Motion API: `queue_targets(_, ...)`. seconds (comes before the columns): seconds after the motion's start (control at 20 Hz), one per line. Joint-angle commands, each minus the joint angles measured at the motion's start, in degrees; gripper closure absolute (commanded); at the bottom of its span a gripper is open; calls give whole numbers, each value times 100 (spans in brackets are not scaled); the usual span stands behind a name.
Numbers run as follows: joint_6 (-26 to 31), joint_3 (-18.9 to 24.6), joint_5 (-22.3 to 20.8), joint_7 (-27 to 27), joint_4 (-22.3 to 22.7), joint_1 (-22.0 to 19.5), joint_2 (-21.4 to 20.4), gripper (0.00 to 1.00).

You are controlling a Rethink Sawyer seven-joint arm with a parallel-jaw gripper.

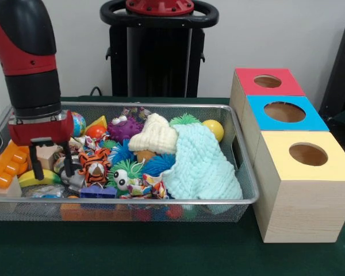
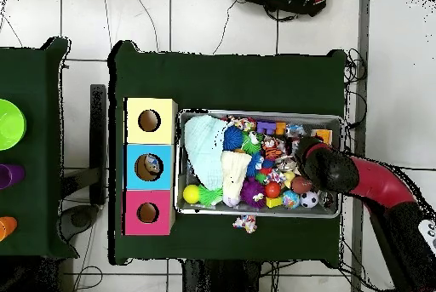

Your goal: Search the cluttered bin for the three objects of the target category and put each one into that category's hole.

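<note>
The wire mesh bin (image 1: 161, 202) is packed with toys; it also shows in the overhead view (image 2: 281, 115). My gripper (image 1: 53, 167) hangs over the bin's left end in the front view. It is open, with its black fingers (image 1: 38, 167) apart, low among the toys in front of a pale wooden block (image 1: 46, 155). In the overhead view the arm (image 2: 328, 168) hides the gripper. A clear wrinkled plastic thing (image 1: 48, 191) lies near the bin's front left corner; I cannot tell if it is a bottle. The blue-topped box's hole (image 1: 284, 111) (image 2: 149, 168) is to the right of the bin.
The red-topped box (image 1: 250, 86) and yellow-topped box (image 1: 328, 167) flank the blue one. A mint knitted cloth (image 1: 201, 167) and cream knit hat (image 1: 155, 135) cover the bin's right half. A tiger toy (image 1: 94, 164) and orange block (image 1: 8, 167) are near the gripper. A colourful scrap (image 2: 245, 223) lies outside the bin.
</note>
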Motion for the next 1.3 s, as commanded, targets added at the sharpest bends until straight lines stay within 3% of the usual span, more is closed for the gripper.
queue_targets(0.05,475,230,493,509,-443,427,166,0)
queue_targets(0.35,118,179,716,535,-1258,960,789,0)
queue_targets(0.65,51,275,666,197,-1411,807,1150,0)
queue_targets(0.85,278,356,685,-51,-1326,623,1118,0)
queue_targets(1.1,600,346,725,-124,-993,436,739,0)
queue_targets(1.3,944,375,769,-361,-1011,324,602,0)
